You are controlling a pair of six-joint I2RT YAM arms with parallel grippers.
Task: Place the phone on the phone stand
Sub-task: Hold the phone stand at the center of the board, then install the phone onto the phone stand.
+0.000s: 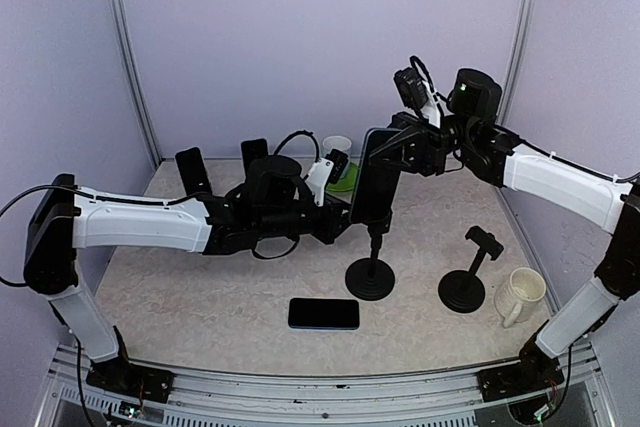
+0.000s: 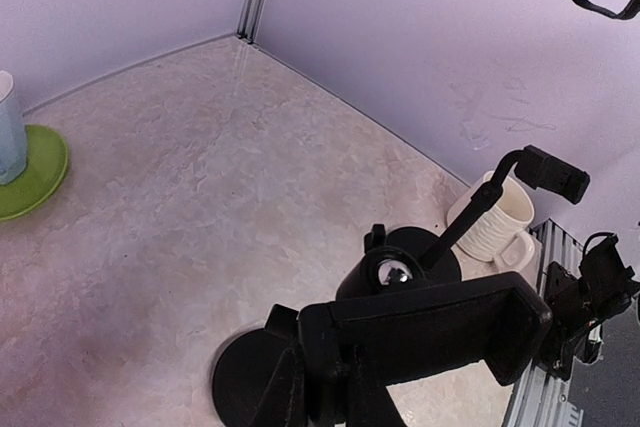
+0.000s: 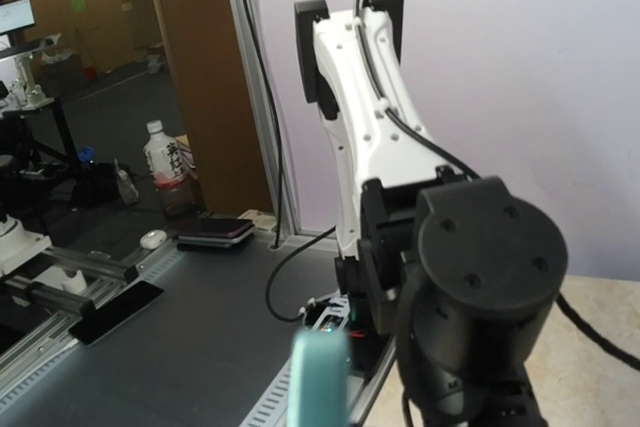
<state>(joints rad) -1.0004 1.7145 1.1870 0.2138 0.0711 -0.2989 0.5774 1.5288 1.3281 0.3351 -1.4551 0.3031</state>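
Holding phone (image 1: 377, 179) upright over stand (image 1: 370, 277) | right jaws clamped, arm (image 1: 560, 182) raised | left jaws unclear

The top external camera is looking down from above and behind the arm bases. It is facing 12 o'clock toward the back wall and taking in the whole table (image 1: 200, 287) from afar. The left wrist camera is sitting low and close behind the phone stand (image 2: 430, 332), aiming roughly toward 3 o'clock. It is sharing a second stand (image 2: 480, 202), the mug (image 2: 500, 217) and the green saucer (image 2: 30, 172) with the overhead view. The right wrist camera, up beside the upright phone (image 1: 375, 179), is facing roughly 8 o'clock, off the table. It is sharing only the left arm (image 3: 360, 117), seen close, with the overhead view.
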